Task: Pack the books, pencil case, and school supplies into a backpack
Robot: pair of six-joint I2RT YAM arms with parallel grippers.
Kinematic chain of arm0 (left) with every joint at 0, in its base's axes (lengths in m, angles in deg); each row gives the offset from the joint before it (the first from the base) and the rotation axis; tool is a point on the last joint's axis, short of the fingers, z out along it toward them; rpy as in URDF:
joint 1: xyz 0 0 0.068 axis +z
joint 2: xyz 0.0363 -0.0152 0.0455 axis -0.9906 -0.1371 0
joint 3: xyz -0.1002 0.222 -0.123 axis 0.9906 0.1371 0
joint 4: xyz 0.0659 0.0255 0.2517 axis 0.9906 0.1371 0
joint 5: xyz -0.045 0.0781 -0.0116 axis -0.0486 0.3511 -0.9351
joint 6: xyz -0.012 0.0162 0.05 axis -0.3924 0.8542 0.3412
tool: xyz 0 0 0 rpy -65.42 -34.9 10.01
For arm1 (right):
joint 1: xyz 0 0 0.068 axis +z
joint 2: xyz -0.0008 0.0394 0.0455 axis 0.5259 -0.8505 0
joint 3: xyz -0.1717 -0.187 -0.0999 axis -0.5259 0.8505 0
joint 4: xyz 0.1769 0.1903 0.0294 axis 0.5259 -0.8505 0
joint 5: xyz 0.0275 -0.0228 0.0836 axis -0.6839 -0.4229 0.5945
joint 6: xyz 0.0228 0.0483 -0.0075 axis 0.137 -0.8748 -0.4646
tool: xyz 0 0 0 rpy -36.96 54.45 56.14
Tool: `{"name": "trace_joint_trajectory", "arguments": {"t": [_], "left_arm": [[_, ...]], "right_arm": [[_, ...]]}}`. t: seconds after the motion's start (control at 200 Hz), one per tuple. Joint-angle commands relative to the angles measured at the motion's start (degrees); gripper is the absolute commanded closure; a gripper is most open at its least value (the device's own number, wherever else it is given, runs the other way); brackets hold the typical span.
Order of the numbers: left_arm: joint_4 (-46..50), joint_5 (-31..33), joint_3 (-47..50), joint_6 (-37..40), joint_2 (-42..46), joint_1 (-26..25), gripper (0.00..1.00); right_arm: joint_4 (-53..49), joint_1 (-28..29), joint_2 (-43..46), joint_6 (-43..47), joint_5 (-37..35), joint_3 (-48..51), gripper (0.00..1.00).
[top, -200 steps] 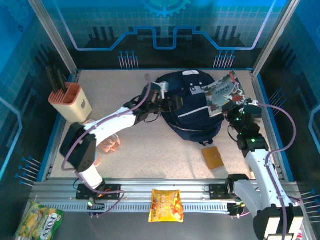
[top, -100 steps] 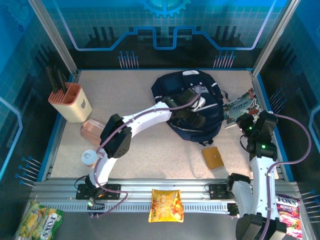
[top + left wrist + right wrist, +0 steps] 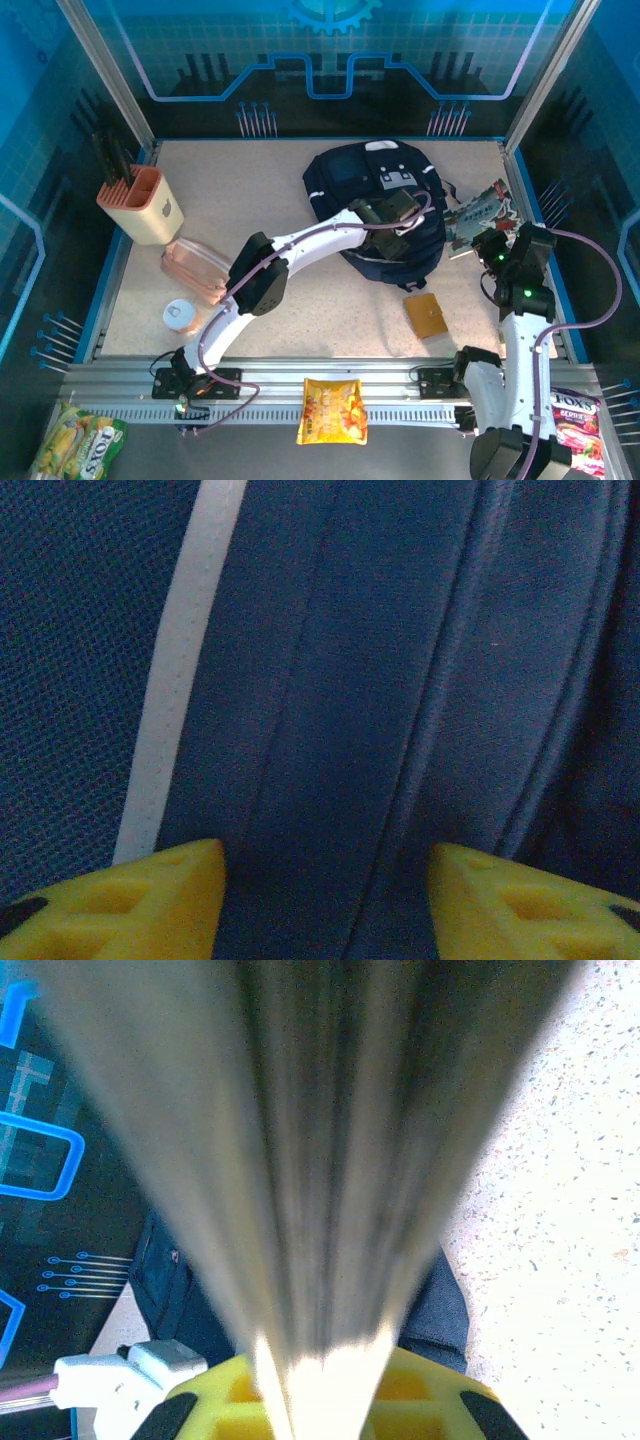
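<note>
Backpack (image 3: 345, 175) upper centre of bench (image 3: 250, 200); soft, floppy, so pinch loose fabric fold. Left hand (image 3: 392, 218) on it, spread apart, no pinch seen. Right hand (image 3: 495, 240) clamped on thin book (image 3: 482, 205) at right edge; light, bendy, best held near spine.

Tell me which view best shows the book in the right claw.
Top external: the book shows its illustrated cover, tilted, right of the backpack, pinched in the right claw. The right wrist view gives a blurred close-up of its page edges. The left wrist view looks at backpack fabric.
</note>
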Motion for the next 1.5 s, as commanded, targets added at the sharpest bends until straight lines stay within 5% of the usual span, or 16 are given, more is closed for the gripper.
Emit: {"name": "trace_joint_trajectory", "arguments": {"t": [0.0,0.465,1.001,1.291,1.496], "left_arm": [[3.06,4.03,-2.83,0.07,-1.77,-0.22,0.52],[-1.63,5.86,-0.49,-4.21,8.43,0.43,1.0],[-8.93,1.87,6.31,-19.1,17.1,8.25,1.0],[-14.22,-3.66,5.88,-17.17,19.06,8.35,1.0],[-18.79,-5.05,6.45,-16.33,21.63,8.34,1.0]], "right_arm": [[1.08,-0.71,0.08,0.67,1.09,-1.3,1.0],[-0.95,-0.81,1.03,2.58,-0.5,-2.34,1.0],[-5.4,-0.81,4.73,2.97,-6.06,-2.63,1.0],[5.13,-0.35,3.28,-7.33,11.62,2.1,1.0],[17.72,3.45,1.07,-16.69,17.83,6.27,1.0]]}}
